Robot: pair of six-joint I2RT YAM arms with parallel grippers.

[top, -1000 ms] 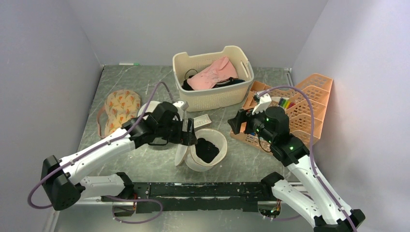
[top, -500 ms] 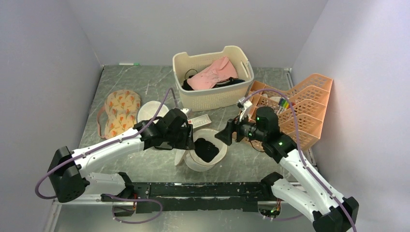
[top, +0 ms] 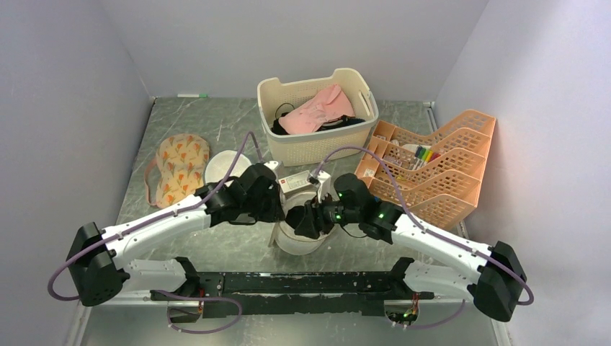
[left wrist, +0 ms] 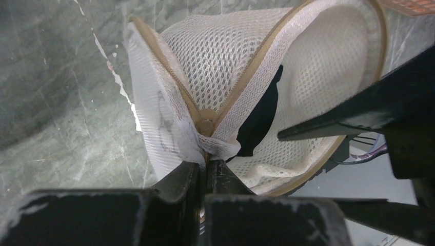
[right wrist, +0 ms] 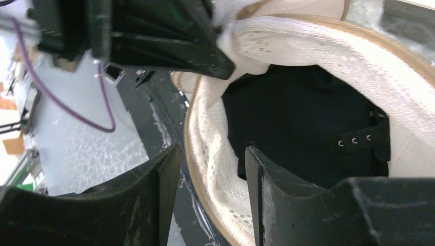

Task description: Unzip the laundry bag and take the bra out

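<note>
Now, table (top: 216, 122): grey marbled top, with the work kept close to the near edge where both arms reach.
Wash basket (top: 317, 148): cream, parked at the back with pink and dark garments in it, well apart from the action.
Orange organiser (top: 450, 184): set at the right side, touched by neither arm.
Laundry bag (top: 290, 244): found at the table's near middle, between the two grippers. It is unzipped, with its mouth gaping toward the right arm and its flat face hanging open on the left.
Left gripper (left wrist: 206, 166): clenched on the bag's mesh edge, just below where the tan zip tapes meet. The bag is judged to be pinned this way so it is not dragged along when the contents are pulled.
Right gripper (right wrist: 213, 159): jaws parted, nothing grasped. The bag's rim seems to be straddled, one finger outside and the other inside over the dark fabric, which looks lined up for a pinch.
Bra (right wrist: 297, 128): black, lying inside the bag, a strap end with small eyelets on show. It is not yet lifted out, so removal is judged to be only set up.
Zip junction (left wrist: 206, 124): small tan tab, seen just above the left fingertips, where the two tapes part.
</note>
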